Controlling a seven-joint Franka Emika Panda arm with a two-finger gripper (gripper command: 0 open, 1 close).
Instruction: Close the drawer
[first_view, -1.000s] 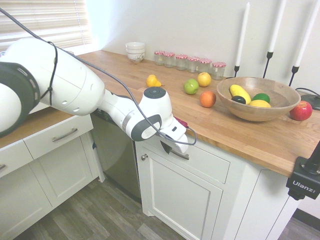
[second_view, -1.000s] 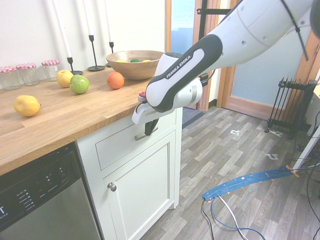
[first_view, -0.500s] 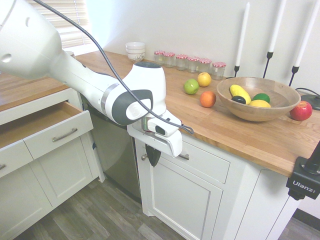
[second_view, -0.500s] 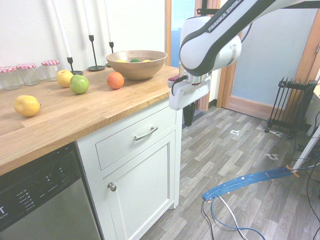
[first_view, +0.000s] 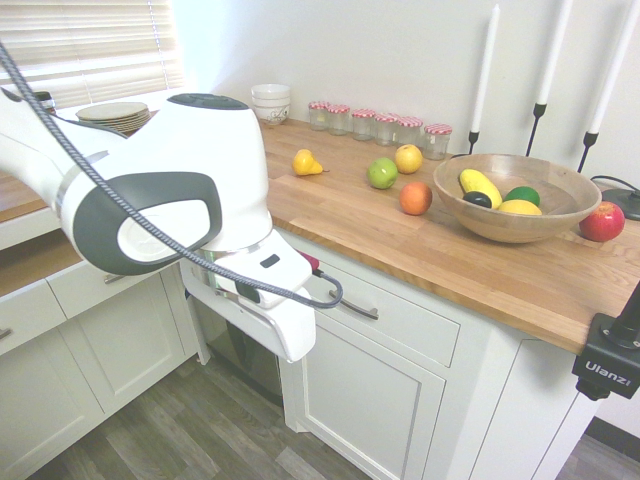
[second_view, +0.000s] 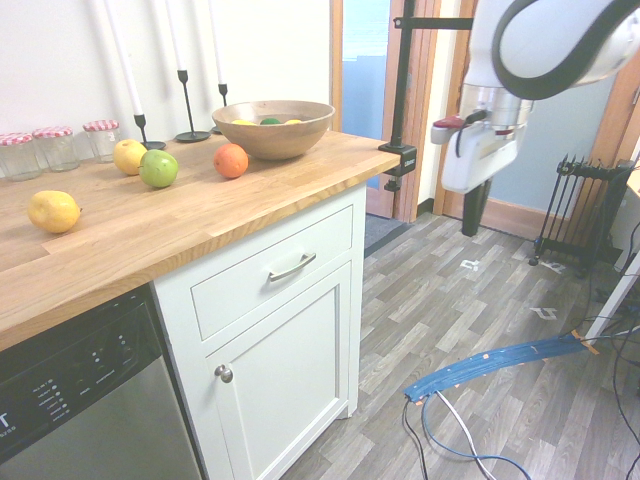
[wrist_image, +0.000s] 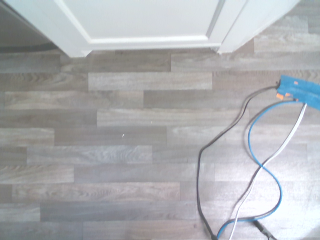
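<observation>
The drawer (first_view: 72, 288) is at the left of the first exterior view, pulled out, with a strip of its pale wood inside (first_view: 28, 262) showing. My arm covers most of it, handle included. My gripper (second_view: 472, 228) hangs in front of the counter's corner over the floor, pointing down. Its dark fingers (second_view: 472, 208) are together, holding nothing. In the first exterior view only the white hand (first_view: 275, 320) shows, in front of the dishwasher (first_view: 245, 350) and to the right of the drawer. The wrist view shows only wood-look floor (wrist_image: 125, 150) with cables and a blue strip on it, and a white cabinet base (wrist_image: 150, 25).
A narrower white drawer (first_view: 400, 318) with a short silver handle (second_view: 291, 267) sits shut under the wooden counter (first_view: 460, 255). On the counter are a fruit bowl (first_view: 515, 195), loose fruit (first_view: 415, 198), jars (first_view: 380, 123), candlesticks (first_view: 484, 70), stacked bowls (first_view: 271, 102) and plates (first_view: 112, 113). A black rack stands at the right.
My arm swung away from the narrower drawer's front and out over the floor, leftward in the first exterior view. The gripper now points straight down. The left drawer stays pulled out.
</observation>
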